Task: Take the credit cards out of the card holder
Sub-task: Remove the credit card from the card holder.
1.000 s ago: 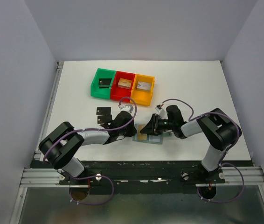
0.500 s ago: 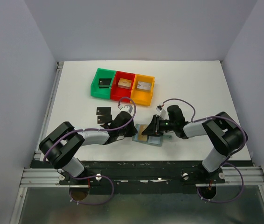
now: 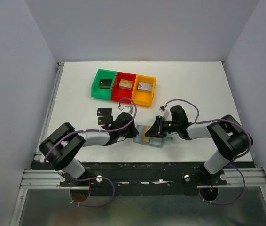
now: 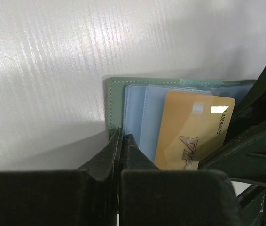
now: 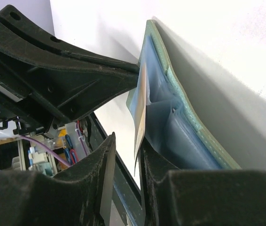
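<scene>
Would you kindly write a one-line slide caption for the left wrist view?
Left gripper shut on the card holder edge, gold card protruding from a pale blue pocket.

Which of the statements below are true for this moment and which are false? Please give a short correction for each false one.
1. Two black cards lie on the table, to the left of the card holder. True.
2. The gold card lies loose on the table. False: it sits in a pale blue pocket of the card holder.
3. The left gripper is shut on the green edge of the card holder. True.
4. The card holder is folded closed. False: it lies open, and its blue pockets show.
5. The right gripper is far from the card holder. False: its fingers stand on either side of the gold card's edge.
</scene>
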Robot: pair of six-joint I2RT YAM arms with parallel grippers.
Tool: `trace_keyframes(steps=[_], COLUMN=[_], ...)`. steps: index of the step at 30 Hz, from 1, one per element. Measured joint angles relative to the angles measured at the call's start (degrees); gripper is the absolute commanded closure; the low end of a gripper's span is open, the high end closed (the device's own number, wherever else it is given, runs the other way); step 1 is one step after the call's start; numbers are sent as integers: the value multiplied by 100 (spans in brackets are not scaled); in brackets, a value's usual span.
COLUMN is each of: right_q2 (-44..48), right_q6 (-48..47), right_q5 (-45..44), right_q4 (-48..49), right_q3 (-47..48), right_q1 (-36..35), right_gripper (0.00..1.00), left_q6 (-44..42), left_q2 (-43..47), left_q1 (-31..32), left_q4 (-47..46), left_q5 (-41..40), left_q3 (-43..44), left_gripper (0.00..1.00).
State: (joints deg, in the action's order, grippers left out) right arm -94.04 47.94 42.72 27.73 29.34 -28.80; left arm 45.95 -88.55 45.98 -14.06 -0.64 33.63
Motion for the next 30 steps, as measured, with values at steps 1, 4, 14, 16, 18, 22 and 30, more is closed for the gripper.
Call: trace_keyframes(steps=[1,4,14,16,18,22,30], right_q2=[17,81,223,225,227,229,278], right_q6=[-7,-28,-153,-157,-173,-214,-297], right_q5=[-2,-2,-66,-94,-120,-155,-269], right_q4=[-24,-87,-210,-236,-271,-345,-479], right_q3=[-7,-39,-92,-92,-92,-98,-153], right_q1=[13,61,186,197,225,251,343], right_gripper=[68,69,76,78,79,83,95], left_q6=[2,2,20,20,20,20,17], left_q2=[0,-2,-7,-7,-7,-7,-4], left_q1=[-2,-11,-15,-15,-15,-15,-15], left_q4=[0,0,-2,-2,-2,-2,-24], left_q5=[2,4,11,9,7,7,7], left_q3=[0,0,-2,-2,-2,0,-13], left_gripper=[100,100,100,100,100,100,100])
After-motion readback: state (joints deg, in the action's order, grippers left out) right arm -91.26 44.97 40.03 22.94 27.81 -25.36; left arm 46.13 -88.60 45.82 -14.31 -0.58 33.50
